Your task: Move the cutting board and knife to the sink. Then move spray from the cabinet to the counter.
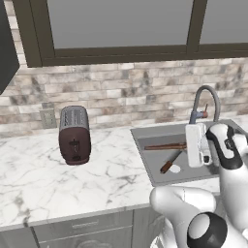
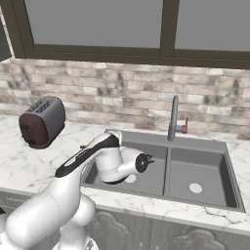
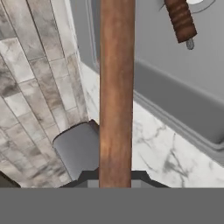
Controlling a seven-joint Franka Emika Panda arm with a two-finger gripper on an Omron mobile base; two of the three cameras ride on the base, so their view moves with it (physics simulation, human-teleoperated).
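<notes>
Now the cutting board (image 3: 116, 87) sits clamped in the claw (image 3: 114, 177).

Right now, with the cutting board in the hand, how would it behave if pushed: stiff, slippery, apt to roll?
Probably stiff: the cutting board runs straight out from the hand, with no sag. Gripped near one end, its long free part may twist in the grip. Flat and thin, it should not roll, but might slide in the smooth sink.

You have a dark red toaster (image 1: 74, 135) standing by the brick wall (image 1: 121, 92), below a dark-framed window (image 1: 121, 29).
</notes>
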